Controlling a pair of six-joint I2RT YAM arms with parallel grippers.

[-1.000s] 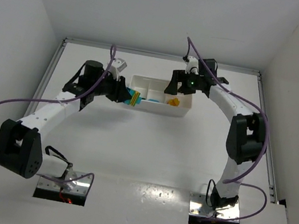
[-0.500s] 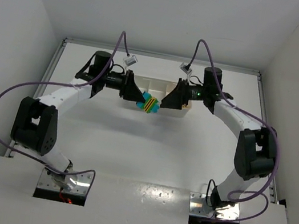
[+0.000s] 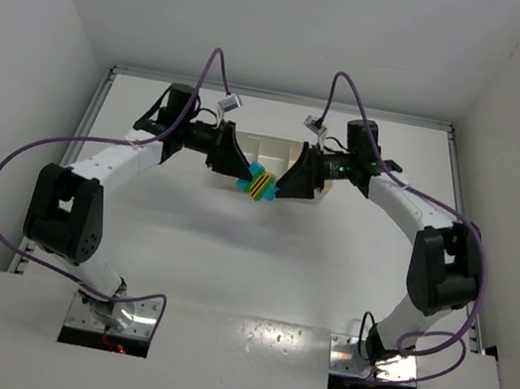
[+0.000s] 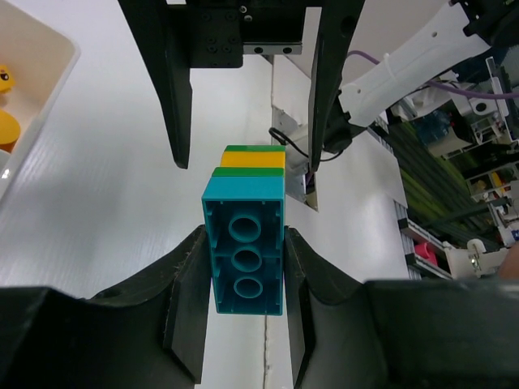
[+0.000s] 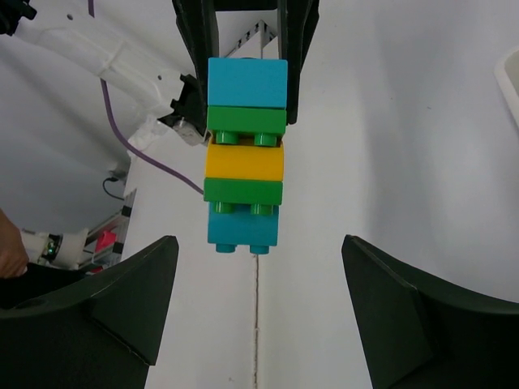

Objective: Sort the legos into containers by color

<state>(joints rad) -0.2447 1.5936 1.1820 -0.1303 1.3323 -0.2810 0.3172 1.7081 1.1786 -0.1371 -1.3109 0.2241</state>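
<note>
A lego clump [image 3: 260, 186] of stacked cyan, green and yellow bricks hangs in the air in front of the white tray [image 3: 271, 143]. My left gripper [image 3: 247, 178] is shut on the clump's cyan end brick [image 4: 243, 259]. My right gripper [image 3: 279, 186] faces it from the right, open, with its fingertips level with the clump's other cyan end [image 5: 243, 227] and a wide gap on each side. In the right wrist view the clump [image 5: 245, 154] runs cyan, green, yellow, green, cyan. The tray is mostly hidden behind both grippers.
A corner of the tray [image 4: 49, 65] with a yellow thing [image 4: 5, 130] in it shows at the left of the left wrist view. White walls close in the table on three sides. The arm bases sit at the near edge.
The left arm carried the clump right, to the front of the tray's middle. The right gripper left the tray's right end and came in to face the clump, jaws open.
</note>
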